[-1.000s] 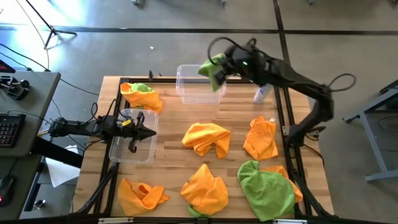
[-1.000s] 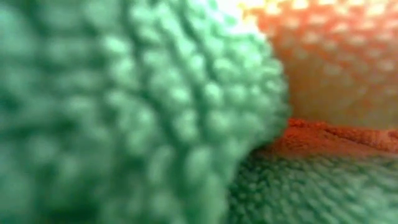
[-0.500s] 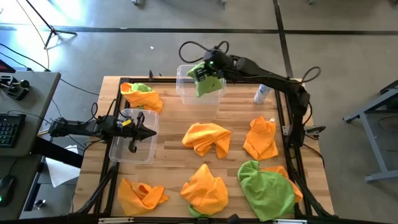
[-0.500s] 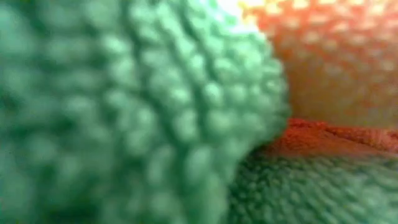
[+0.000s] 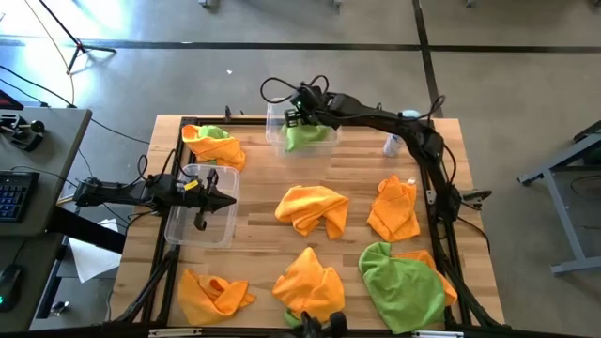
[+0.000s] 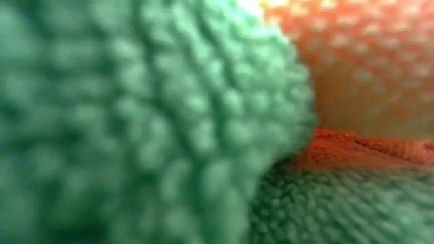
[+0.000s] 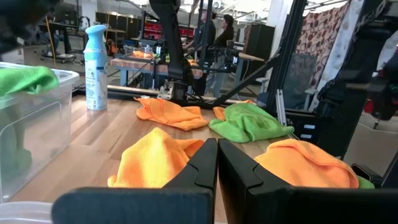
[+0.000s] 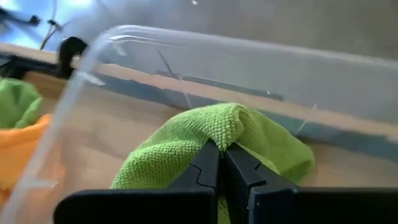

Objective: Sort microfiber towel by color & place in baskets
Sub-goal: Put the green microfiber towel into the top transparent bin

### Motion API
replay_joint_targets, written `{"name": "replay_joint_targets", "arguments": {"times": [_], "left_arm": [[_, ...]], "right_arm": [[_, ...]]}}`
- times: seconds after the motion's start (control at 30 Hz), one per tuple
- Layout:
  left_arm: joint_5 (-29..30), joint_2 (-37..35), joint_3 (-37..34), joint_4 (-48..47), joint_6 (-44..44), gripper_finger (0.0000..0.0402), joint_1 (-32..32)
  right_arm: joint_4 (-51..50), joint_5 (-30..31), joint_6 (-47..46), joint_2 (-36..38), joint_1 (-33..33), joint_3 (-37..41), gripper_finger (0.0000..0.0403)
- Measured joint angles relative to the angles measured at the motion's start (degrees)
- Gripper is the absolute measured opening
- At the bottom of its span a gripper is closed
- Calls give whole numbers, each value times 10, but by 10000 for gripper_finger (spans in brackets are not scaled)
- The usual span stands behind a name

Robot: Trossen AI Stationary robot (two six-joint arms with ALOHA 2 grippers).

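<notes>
Cloth of lime green (image 8: 217, 140) sits inside the far clear basket (image 5: 278, 115), pinched at its raised fold by the right gripper (image 8: 217, 163), whose fingers are closed tight on the fabric. The left gripper (image 5: 218, 198) hangs over the near-left basket (image 5: 192, 228) with fingers pressed together, gripping nothing. Orange cloths (image 5: 313, 207) and a large green one (image 5: 402, 282) lie scattered across the wooden table (image 5: 258, 178); a spray bottle (image 5: 393, 143) stands near the far right edge.
</notes>
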State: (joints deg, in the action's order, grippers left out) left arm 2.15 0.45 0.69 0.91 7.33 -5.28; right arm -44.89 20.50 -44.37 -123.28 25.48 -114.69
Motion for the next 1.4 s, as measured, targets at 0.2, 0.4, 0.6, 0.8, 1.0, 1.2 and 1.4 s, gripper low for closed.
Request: {"name": "replay_joint_targets", "arguments": {"times": [0.2, 0.4, 0.6, 0.8, 1.0, 1.2, 1.4], "left_arm": [[0, 0, 0, 0, 0, 0, 0], [0, 0, 0, 0, 0, 0, 0], [0, 0, 0, 0, 0, 0, 0], [0, 0, 0, 0, 0, 0, 0], [0, 0, 0, 0, 0, 0, 0], [0, 0, 0, 0, 0, 0, 0], [0, 0, 0, 0, 0, 0, 0]], "right_arm": [[-6, -22, -47, -18, 7, 0, 0], [-21, -1, -47, -18, 12, 0, 0], [-25, 37, -52, -16, 16, 0, 0], [1, 112, -82, 5, 15, 0, 0], [33, 106, -50, 17, 15, 0, 0], [6, 78, -48, 14, 14, 0, 0], [-12, 146, -108, 15, 26, 0, 0]]}}
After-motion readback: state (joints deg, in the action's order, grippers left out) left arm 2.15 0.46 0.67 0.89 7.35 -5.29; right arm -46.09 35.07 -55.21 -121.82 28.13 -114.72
